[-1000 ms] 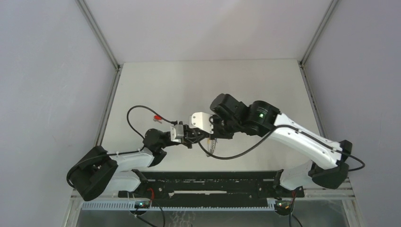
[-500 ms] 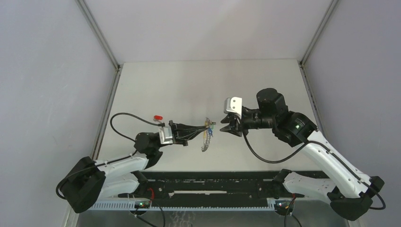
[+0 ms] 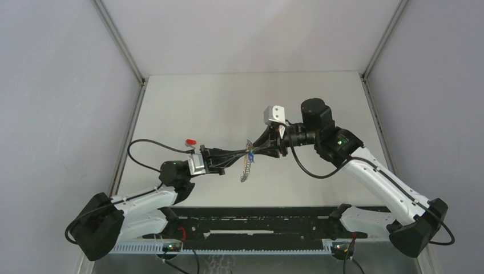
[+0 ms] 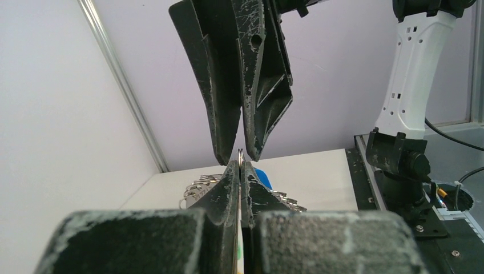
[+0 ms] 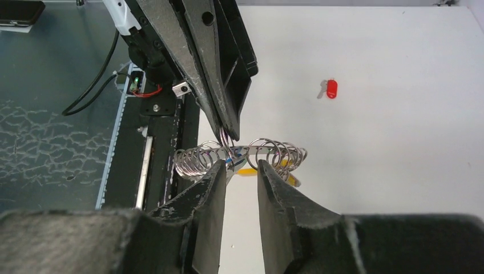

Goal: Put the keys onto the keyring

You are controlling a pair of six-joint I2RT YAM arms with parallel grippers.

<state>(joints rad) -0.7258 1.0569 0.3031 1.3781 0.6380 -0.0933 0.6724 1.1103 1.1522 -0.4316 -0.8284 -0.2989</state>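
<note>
My left gripper point(image 3: 244, 153) is shut on the keyring point(image 4: 240, 154), and the thin ring stands edge-on above its tips. The silvery chain point(image 5: 268, 151) and yellow tab point(image 5: 248, 170) hang from the ring above the table. A blue key head point(image 4: 262, 174) shows right beside the ring; I cannot tell whether it is threaded on. My right gripper point(image 5: 240, 165) faces the left one tip to tip, open, its fingertips point(image 4: 225, 142) flanking the ring narrowly. The red key point(image 5: 330, 89) lies alone on the table, left of and behind the left gripper point(image 5: 225, 134).
The white table point(image 3: 228, 103) is walled left and right by grey panels. A black rail point(image 3: 251, 220) with the arm bases runs along the near edge. The left arm's black cable point(image 3: 148, 142) loops over the table near the red key point(image 3: 190, 141).
The right gripper pulled away to the right, then came back; its fingertips now sit at the ring. The left gripper stayed shut on the keyring and shifted slightly.
</note>
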